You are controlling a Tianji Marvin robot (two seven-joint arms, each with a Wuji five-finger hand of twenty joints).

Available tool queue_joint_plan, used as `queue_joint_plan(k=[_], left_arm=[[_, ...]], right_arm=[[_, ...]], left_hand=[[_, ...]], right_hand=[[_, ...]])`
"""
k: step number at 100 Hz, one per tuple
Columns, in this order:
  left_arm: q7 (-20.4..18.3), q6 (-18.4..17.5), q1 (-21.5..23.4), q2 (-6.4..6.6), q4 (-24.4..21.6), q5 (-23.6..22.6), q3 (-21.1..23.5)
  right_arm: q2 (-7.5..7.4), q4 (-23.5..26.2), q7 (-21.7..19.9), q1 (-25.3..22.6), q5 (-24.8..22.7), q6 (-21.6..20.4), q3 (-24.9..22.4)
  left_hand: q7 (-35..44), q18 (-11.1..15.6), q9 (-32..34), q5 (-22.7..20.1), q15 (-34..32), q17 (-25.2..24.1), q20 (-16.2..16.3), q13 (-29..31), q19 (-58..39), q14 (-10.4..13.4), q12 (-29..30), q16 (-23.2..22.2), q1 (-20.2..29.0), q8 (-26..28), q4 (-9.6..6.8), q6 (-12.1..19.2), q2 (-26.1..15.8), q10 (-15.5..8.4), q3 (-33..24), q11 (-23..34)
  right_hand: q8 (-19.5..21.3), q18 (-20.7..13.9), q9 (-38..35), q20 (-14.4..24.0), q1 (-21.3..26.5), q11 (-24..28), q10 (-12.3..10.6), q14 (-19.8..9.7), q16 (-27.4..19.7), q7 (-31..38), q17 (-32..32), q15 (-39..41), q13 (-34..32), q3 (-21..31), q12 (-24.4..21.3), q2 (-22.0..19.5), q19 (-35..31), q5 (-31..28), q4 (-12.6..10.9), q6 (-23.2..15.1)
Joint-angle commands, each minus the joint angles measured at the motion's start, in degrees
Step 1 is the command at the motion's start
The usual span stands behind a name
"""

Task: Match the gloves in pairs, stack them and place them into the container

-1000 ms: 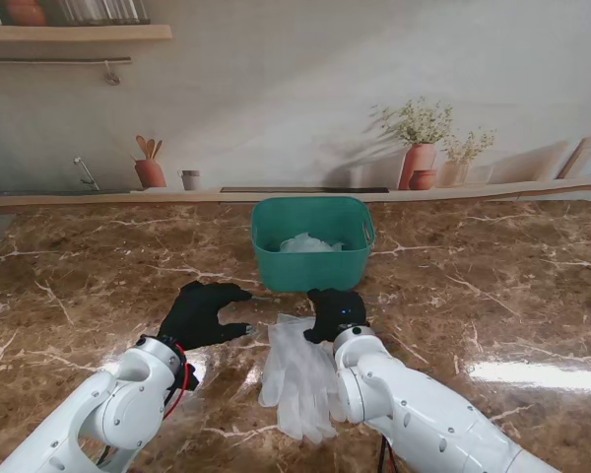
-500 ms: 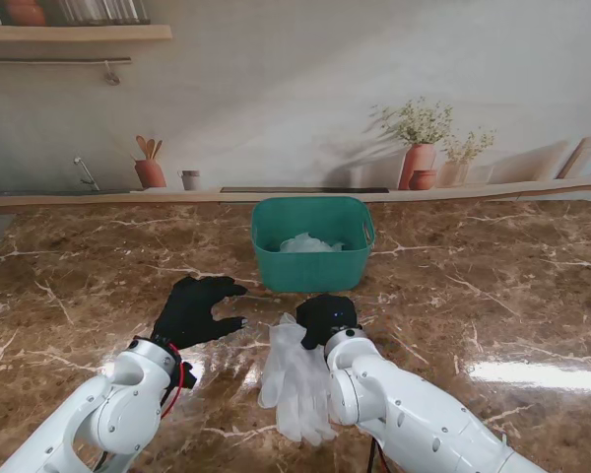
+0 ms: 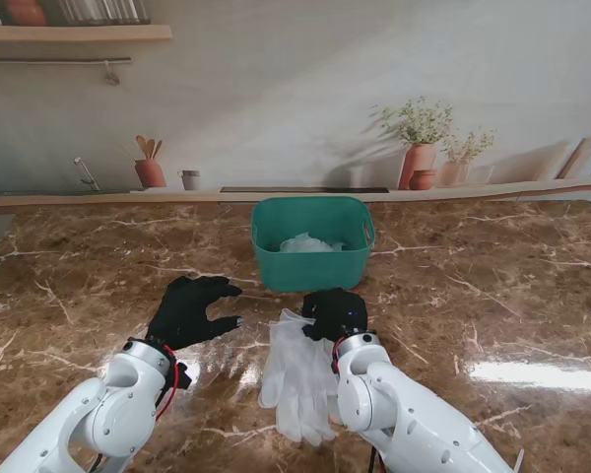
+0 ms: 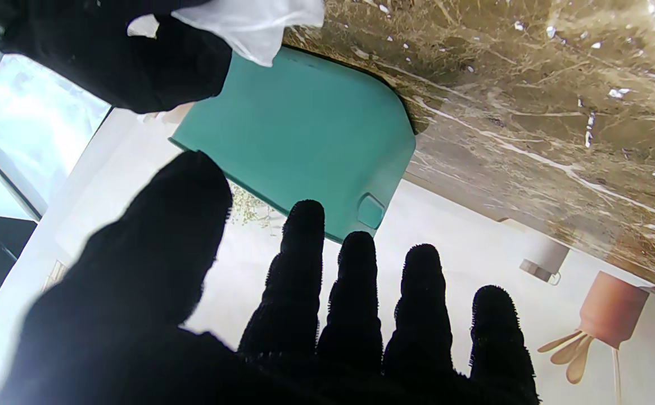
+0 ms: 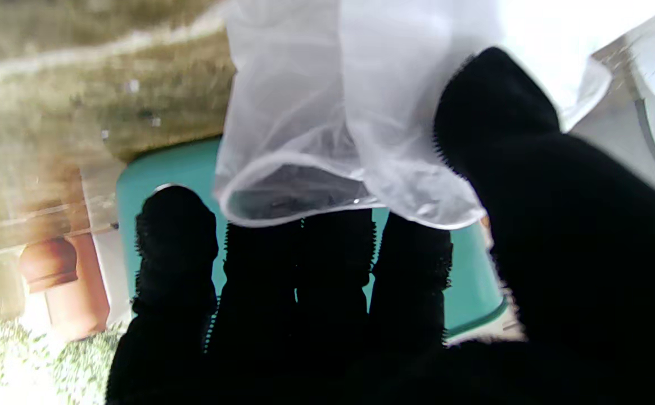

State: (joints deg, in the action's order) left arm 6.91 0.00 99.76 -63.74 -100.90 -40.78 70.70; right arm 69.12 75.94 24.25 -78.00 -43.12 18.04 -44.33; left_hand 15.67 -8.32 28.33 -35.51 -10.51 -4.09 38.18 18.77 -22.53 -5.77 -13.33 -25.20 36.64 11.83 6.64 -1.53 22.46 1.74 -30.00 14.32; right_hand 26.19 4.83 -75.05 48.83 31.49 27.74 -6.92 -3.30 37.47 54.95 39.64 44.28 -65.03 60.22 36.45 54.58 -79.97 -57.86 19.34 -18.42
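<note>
The right hand (image 3: 335, 313) pinches the cuff edge of the stacked translucent gloves (image 3: 297, 379), which trail back from it across the marble table (image 3: 492, 296). The left hand (image 3: 189, 309) hovers beside it, fingers spread, holding nothing. Just beyond both stands the teal container (image 3: 312, 242), holding more crumpled gloves (image 3: 307, 242), with bare marble either side

Glossy brown marble counter (image 3: 492, 286) meets a pale wall (image 3: 295, 89) with a wooden shelf (image 3: 74, 33).
</note>
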Motion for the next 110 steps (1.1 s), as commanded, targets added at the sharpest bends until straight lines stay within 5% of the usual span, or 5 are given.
queue_joint_plan(k=[1,87,97,103,110], left_arm=[[0.05,0.03,0.40,-0.07,-0.30,0.10,0.13],[-0.35,-1.46,0.01,0.13,0.34,-0.30,-0.03],[-0.85,-1.35,-0.14,0.18,0.21,-0.08,-0.13],[-1.17,-1.47,-0.20,0.26,0.14,-0.18,-0.10],[-1.52,-1.67,-0.21,0.35,0.07,-0.47,0.07]], right_arm=[[-0.01,0.57,0.42,0.50,-0.55,0.35,-1.26],[-7.73,11.39,-3.65,-16.02,-17.12,-27.21,-11.23],[-8.68,13.81,-15.03,-16.75,-15.08,-29.22,-12.84],[-8.88,14.66,-18.69,-17.09,-12.69,-31.09,-13.88],[-9.17,16.69,-21.23,-18.09,-12.11,-32.81,-15.75]], left_hand=[[0.89,0.38,-0.50,-0.95,2.17,-1.33,0.52,-2.89,3.56,2.67,0.99,0.86,0.19,0.51,-1.24,1.70,-2.33,-0.75,2.75,-1.40],[0.59,0.77,-0.73,-0.64,2.53,-1.74,4.07,-3.97,8.23,2.97,1.21,0.92,0.86,0.44,-1.92,1.84,-3.39,-0.94,5.79,-1.67],[0.42,1.30,-1.40,-0.25,2.71,-1.91,4.15,-4.48,8.83,3.01,1.28,0.99,0.79,0.40,-1.94,1.88,-3.64,-0.23,5.98,-1.86],[0.34,1.50,-1.54,-0.05,2.74,-1.90,4.19,-4.68,9.26,2.98,1.24,0.99,0.82,0.39,-1.97,1.79,-3.62,-0.01,6.14,-1.79],[0.27,1.46,-1.84,0.13,2.79,-1.81,4.27,-4.87,9.66,2.91,1.27,1.00,0.77,0.40,-2.00,1.79,-3.75,0.05,6.40,-1.85]], right_hand=[[-0.22,-0.28,-2.78,-1.09,1.26,1.34,0.87,-0.92,1.40,2.29,0.60,1.91,-2.37,0.15,0.47,-0.35,-3.01,-0.99,-0.63,0.94],[-0.63,-0.70,-3.96,-2.78,-0.33,2.68,0.54,-1.36,3.16,2.70,1.82,4.15,-2.60,3.85,1.72,3.29,-4.40,-2.40,0.96,0.99],[-10.41,-0.45,0.87,-2.50,-6.31,-2.87,1.66,0.13,2.42,-0.69,-4.55,-1.31,3.30,-1.68,-1.15,-7.69,0.08,1.78,-1.39,4.53],[-0.40,-0.65,5.40,-1.19,-15.44,-5.40,2.40,0.94,1.58,-22.12,-7.66,-4.94,7.09,-4.23,-4.92,-15.61,3.14,1.20,-10.24,8.81],[1.54,-1.14,8.65,-0.87,-18.53,-7.07,2.15,0.81,0.70,-27.31,-9.61,-7.46,9.84,-10.49,-6.07,-19.55,5.14,3.92,-11.86,9.64]])
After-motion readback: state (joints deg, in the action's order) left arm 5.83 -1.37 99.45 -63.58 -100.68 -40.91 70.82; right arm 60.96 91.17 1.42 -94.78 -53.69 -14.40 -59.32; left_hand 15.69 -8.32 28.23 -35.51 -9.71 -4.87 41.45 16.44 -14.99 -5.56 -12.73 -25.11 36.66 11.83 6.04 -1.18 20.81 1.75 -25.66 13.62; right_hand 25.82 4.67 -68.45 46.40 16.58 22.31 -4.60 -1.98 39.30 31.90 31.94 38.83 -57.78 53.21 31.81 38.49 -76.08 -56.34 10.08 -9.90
